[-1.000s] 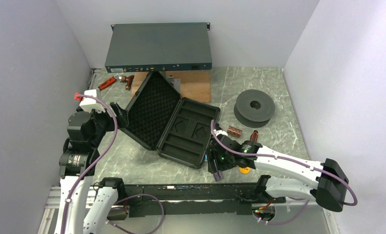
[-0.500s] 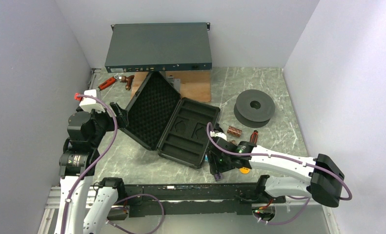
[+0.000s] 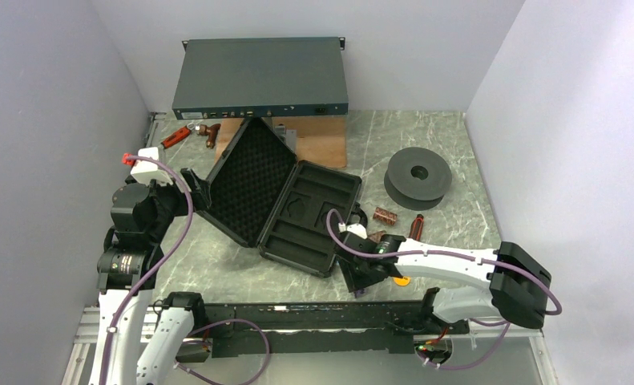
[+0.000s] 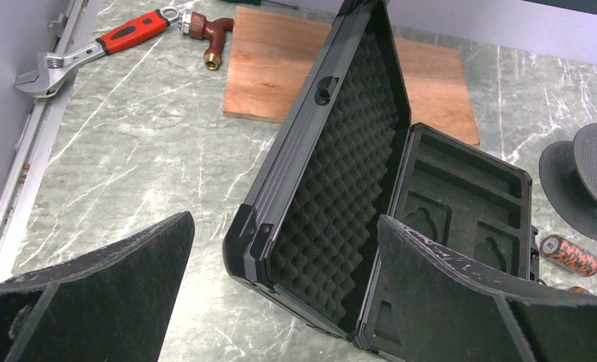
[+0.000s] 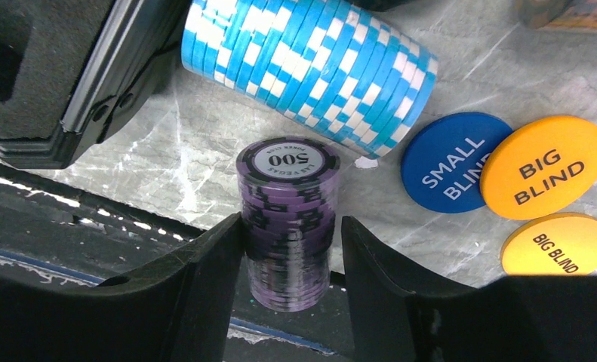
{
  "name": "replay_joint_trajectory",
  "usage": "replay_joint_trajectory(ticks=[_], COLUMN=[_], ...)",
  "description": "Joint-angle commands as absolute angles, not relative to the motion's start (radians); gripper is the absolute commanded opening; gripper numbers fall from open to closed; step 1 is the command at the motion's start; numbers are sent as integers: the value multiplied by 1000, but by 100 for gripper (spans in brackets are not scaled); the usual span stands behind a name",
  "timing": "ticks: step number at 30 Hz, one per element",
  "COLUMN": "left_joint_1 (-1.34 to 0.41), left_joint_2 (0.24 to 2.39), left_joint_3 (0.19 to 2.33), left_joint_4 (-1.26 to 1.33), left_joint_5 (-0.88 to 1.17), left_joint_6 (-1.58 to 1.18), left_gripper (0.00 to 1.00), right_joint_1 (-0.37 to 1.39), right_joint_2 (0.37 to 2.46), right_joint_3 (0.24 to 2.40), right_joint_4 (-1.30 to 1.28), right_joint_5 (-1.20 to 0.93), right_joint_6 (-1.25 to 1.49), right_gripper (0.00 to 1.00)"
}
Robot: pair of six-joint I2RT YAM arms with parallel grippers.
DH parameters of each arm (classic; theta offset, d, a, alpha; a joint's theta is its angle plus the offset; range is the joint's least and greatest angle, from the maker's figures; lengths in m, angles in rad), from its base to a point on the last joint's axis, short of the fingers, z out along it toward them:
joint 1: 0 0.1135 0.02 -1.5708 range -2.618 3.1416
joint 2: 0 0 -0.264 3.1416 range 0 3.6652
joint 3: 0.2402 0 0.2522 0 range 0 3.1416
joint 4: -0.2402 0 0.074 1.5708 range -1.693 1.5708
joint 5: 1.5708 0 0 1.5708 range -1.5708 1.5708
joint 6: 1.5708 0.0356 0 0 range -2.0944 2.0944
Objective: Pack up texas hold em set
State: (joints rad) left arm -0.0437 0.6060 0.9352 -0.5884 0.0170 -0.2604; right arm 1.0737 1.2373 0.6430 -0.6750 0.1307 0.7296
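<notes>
The right gripper (image 5: 291, 225) straddles a purple chip roll (image 5: 289, 249) that lies on its side, its "500" face in view. The black fingers (image 5: 204, 286) sit close on both sides. Whether they already press it I cannot tell.

The roll lies right at the table's near edge, with a dark rail just behind it, so there is little room on that side. Just beyond it a blue-and-white chip roll (image 5: 314, 72) lies on its side, ribbed by its stacked chips. Its left end is against the corner of the black hard case (image 5: 46, 68).

To the right, 3 flat, smooth discs lie close together on the marbled grey table (image 5: 189, 158):
- a blue disc (image 5: 453, 162) marked "SMALL BLIND"
- an orange disc (image 5: 544, 166) marked "BIG BLIND"
- a yellow disc (image 5: 555, 243) marked "BIG BLIND"

The case lies open mid-table. Its lid, lined with egg-crate foam, stands tilted up, and the cut-out foam tray lies flat. A brown chip roll (image 3: 385, 215) lies just right of the tray. A black spool (image 3: 417, 176) is farther right, with bare table around it.

The left gripper (image 4: 286, 222) hangs wide open and holds nothing. It faces the lid's outer edge with free table beneath it. Beyond it are a wooden board (image 4: 280, 64), a red-handled wrench (image 4: 99, 49) and a brass fitting (image 4: 208, 38).

Since 1 second ago the right arm's elbow has drawn left toward the case. The left arm and the case have not moved.
</notes>
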Motion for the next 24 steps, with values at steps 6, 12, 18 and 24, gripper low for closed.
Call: replay_joint_trajectory(ticks=[6, 12, 18, 24], left_joint_1=[-59, -73, -87, -90], left_joint_2=[601, 599, 598, 590], left_joint_3=[954, 959, 962, 963], left_joint_4=[-580, -590, -595, -606], left_joint_5=[3, -44, -64, -110], left_joint_6=[-272, -267, -263, -267], left_gripper=[98, 98, 98, 99], right_joint_1=[1118, 1130, 1137, 1137], right_joint_2=[1299, 1315, 1298, 1261], right_joint_3=[708, 733, 779, 813], right_joint_4=[-685, -697, -725, -729], right_joint_5=[177, 181, 180, 165], right_joint_6=[715, 702, 663, 596], right_gripper=[43, 19, 0, 0])
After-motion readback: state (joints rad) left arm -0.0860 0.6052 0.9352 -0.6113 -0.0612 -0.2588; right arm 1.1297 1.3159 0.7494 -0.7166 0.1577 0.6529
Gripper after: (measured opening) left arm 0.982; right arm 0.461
